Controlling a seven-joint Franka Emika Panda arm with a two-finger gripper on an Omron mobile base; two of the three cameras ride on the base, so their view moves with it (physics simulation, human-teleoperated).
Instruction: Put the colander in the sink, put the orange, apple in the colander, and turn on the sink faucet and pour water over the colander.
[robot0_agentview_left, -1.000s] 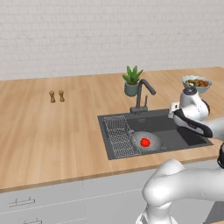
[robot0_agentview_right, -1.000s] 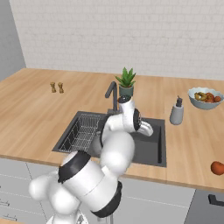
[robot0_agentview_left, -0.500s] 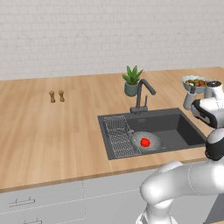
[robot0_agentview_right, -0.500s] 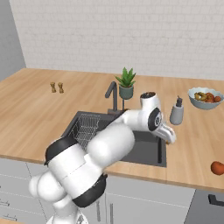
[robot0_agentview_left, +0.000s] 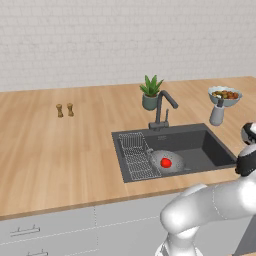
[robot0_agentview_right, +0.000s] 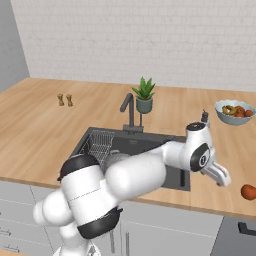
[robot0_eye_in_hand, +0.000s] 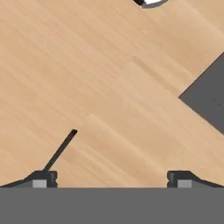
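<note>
The colander (robot0_agentview_left: 168, 161) sits in the dark sink (robot0_agentview_left: 200, 145), right of the wire rack, with the red apple (robot0_agentview_left: 166, 162) inside it. On the wooden counter far to the right of the basin, near the front edge, lies the orange (robot0_agentview_right: 248, 191). Behind the basin stands the faucet (robot0_agentview_left: 161, 107), its spout over the sink. My gripper (robot0_agentview_right: 223, 178) hangs over the counter right of the sink, a short way left of the orange. In the hand view the gripper (robot0_eye_in_hand: 111, 179) is open with bare wood between its fingertips (robot0_eye_in_hand: 43, 178), and a sink corner (robot0_eye_in_hand: 206, 103) shows at the right.
A potted plant (robot0_agentview_left: 150, 93) stands behind the faucet. A fruit bowl (robot0_agentview_left: 225, 95) and a soap dispenser (robot0_agentview_left: 216, 114) stand at the back right. A wire rack (robot0_agentview_left: 137, 156) fills the sink's left part. Two small shakers (robot0_agentview_left: 65, 110) stand far left.
The arm has swung from above the sink to the right, out over the counter beside the basin. The apple stays in the colander and the jaws stay open.
</note>
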